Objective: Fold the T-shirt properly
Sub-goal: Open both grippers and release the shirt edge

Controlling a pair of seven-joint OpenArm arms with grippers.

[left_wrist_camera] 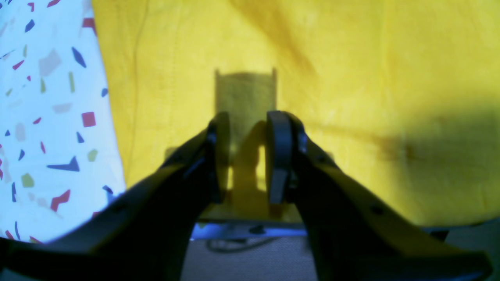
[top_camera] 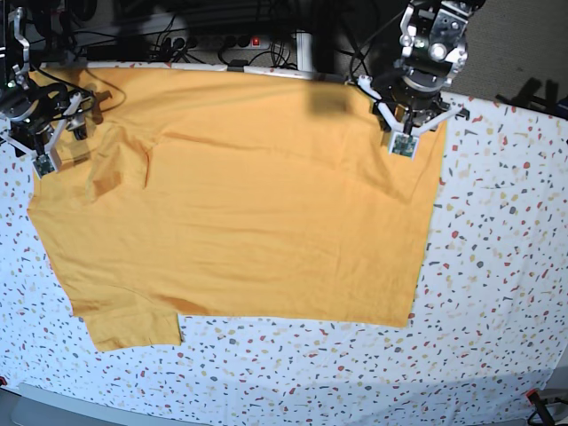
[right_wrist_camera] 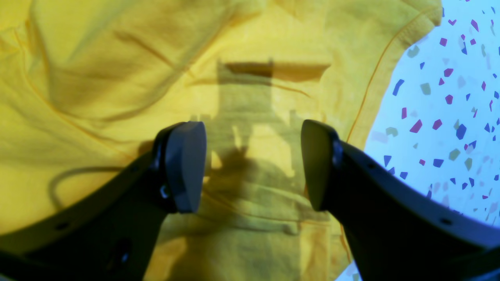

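The mustard-yellow T-shirt (top_camera: 257, 204) lies spread flat on the speckled white table cover (top_camera: 497, 266), plain side up; no lettering shows. One sleeve (top_camera: 133, 328) sticks out at the front left. My left gripper (top_camera: 406, 133) hovers over the shirt's far right corner. In the left wrist view the gripper (left_wrist_camera: 249, 121) has its jaws a little apart over the cloth (left_wrist_camera: 351, 58), holding nothing. My right gripper (top_camera: 40, 155) is over the far left part. In the right wrist view it (right_wrist_camera: 253, 128) is wide open above wrinkled cloth (right_wrist_camera: 117, 58) near a hemmed edge (right_wrist_camera: 375, 89).
Cables and a power strip (top_camera: 222, 40) run behind the table's far edge. The table's edge (left_wrist_camera: 250, 230) shows just under the left gripper. Speckled cover lies bare to the shirt's right (left_wrist_camera: 50, 117) and along the front (top_camera: 355, 373).
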